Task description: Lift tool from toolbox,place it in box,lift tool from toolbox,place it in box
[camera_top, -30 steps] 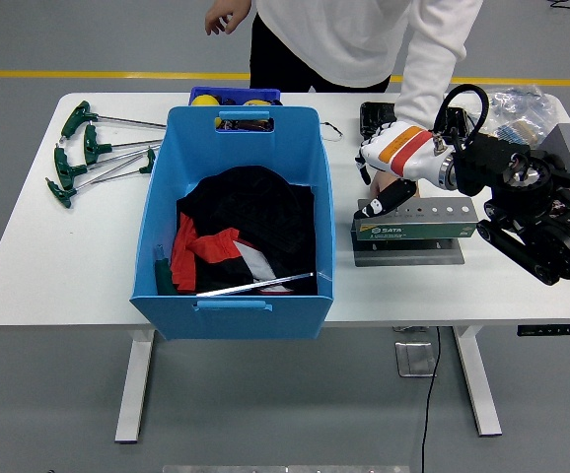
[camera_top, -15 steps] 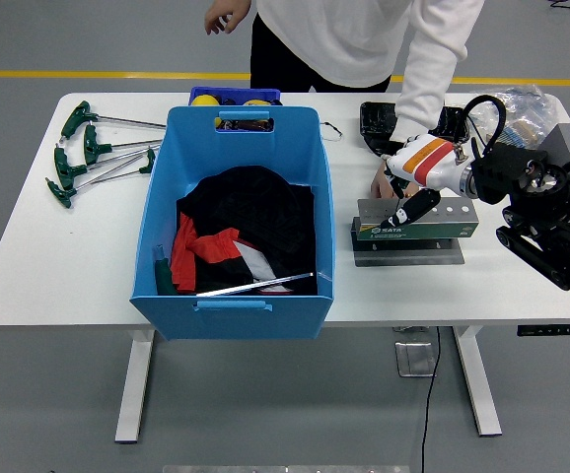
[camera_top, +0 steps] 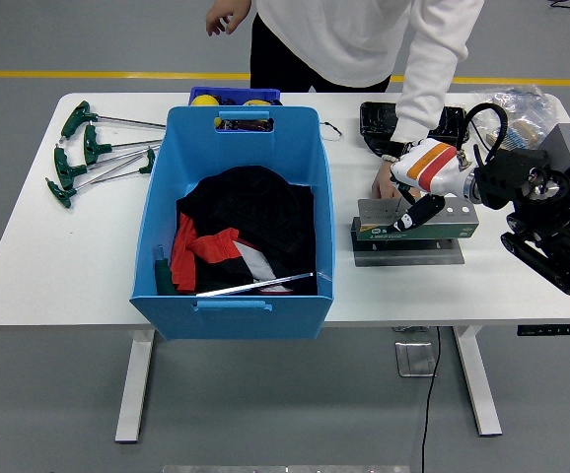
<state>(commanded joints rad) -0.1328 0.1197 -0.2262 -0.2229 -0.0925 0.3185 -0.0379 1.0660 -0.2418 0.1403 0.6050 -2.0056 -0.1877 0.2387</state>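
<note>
The robot's right hand point(camera_top: 415, 197), white with an orange stripe on a black arm, reaches in from the right and hangs over the green and grey metal tool holder with a row of holes along its top point(camera_top: 418, 225). Its dark fingers point(camera_top: 413, 214) point down and lie against the holder's top face, held close together; whether they grip anything there cannot be told. The holder stands on the white table point(camera_top: 48, 266) just to the right of the large blue plastic box point(camera_top: 236, 148), on a flat grey plate point(camera_top: 408, 254).

Inside the blue box lies a bundle of black, red and white cloth point(camera_top: 241, 236), and across its near end rests a long silver metal tool point(camera_top: 255, 286), slightly tilted.

A person in a white long-sleeved top point(camera_top: 364, 34) stands at the far side of the table. One sleeve reaches down, and that person's hand point(camera_top: 382, 182) rests on the table just behind the holder, close beside the robot's hand. The other hand is raised near the top edge of the view.

At the table's far left lie several green-handled T-shaped wrenches point(camera_top: 93, 153), well apart from the holder. A black tray point(camera_top: 379, 123) sits behind the holder.
</note>
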